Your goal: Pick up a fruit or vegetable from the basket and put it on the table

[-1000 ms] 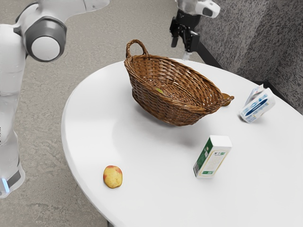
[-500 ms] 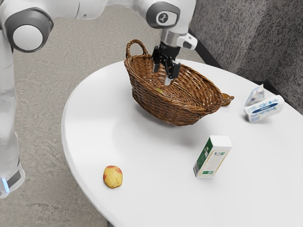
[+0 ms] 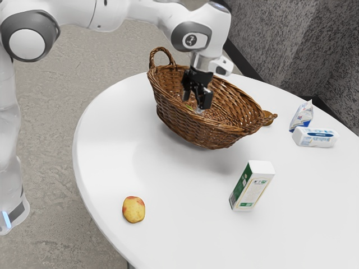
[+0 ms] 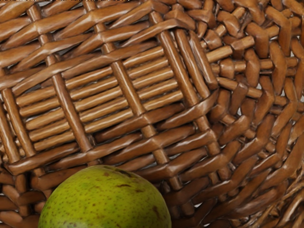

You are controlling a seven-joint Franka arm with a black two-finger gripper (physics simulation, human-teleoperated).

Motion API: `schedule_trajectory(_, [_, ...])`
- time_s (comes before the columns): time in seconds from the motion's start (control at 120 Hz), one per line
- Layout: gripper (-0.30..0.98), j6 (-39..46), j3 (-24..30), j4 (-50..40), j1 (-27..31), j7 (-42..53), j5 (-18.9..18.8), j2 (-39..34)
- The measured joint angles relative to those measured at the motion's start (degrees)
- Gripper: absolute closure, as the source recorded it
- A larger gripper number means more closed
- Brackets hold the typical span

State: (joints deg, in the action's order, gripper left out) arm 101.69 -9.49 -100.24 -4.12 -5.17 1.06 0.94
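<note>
A white, jointed robot arm with grey joint rings reaches in from the upper left of the exterior view, runs nearly level above a round white table, then bends down at the wrist. Its black two-finger gripper points downward, slightly tilted, with the fingertips lowered inside a brown woven wicker basket. The fingers stand apart, with nothing clamped between them; whether one brushes the fruit, I cannot tell. One speckled green, rounded fruit lies inside the basket, close under the hand. The basket has one tall looped handle at the exterior view's left end. Around it on the tabletop, counted: one yellow fruit with red patches, near the table's edge; one upright white-and-green carton, leaning a little; and two white-and-blue packages near the exterior view's right side, one a pointed, upright packet, the other a rectangular block-shaped pack lying just beside it.
</note>
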Motion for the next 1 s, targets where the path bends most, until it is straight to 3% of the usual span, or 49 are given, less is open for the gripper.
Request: schedule_trajectory(1.0, [0.0,0.52,-0.44,-3.34,1.31,0.11,-1.81,-0.02])
